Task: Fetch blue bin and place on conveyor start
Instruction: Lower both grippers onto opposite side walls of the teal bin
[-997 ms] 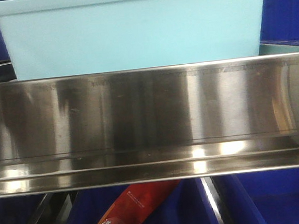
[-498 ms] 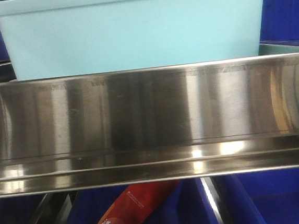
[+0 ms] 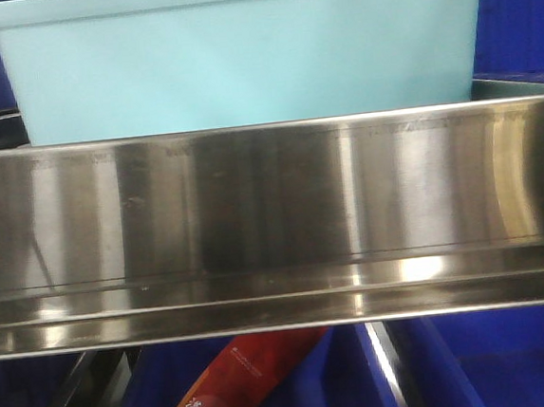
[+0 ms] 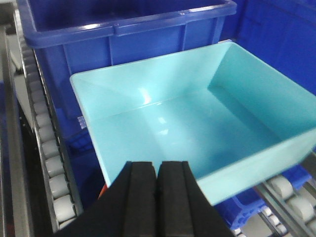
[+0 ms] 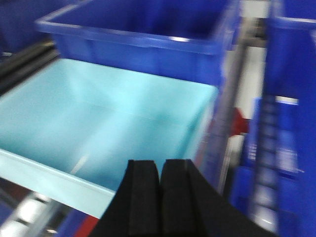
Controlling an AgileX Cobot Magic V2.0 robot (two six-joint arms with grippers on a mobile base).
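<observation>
Pads (image 4: 140, 197) of the left gripper (image 4: 158, 165) sit pressed flat together, black face against black face, with nothing caught between them. The gripper hangs over the near left corner of the blue bin (image 4: 197, 123) and hides that corner; whether it touches the rim cannot be told. In the right wrist view, the right gripper (image 5: 159, 165) is likewise closed on nothing, its pads meeting along one thin seam. It hovers by the bin's near right corner, though that view is smeared with blur.

The blue bin (image 5: 98, 123) rests open side up, its smooth pale turquoise floor glossy, with a few light glints. Along the bin's left side runs a track of small grey rollers (image 4: 49, 163), and more of them show below the bin's near right corner. Directly behind the bin, close against its far wall, stands a dark blue crate (image 4: 123, 34) with a thick ribbed rim.

In the front view, the lower edge of the bin (image 3: 241, 63) is hidden behind a broad shiny steel rail (image 3: 273, 213) that crosses just in front of it. Further dark blue crates (image 3: 522, 10) flank the bin on both sides. Beneath the bin, under the rail, a red packet (image 3: 235, 383) printed with white characters lies tilted among more crates of the same dark blue.
</observation>
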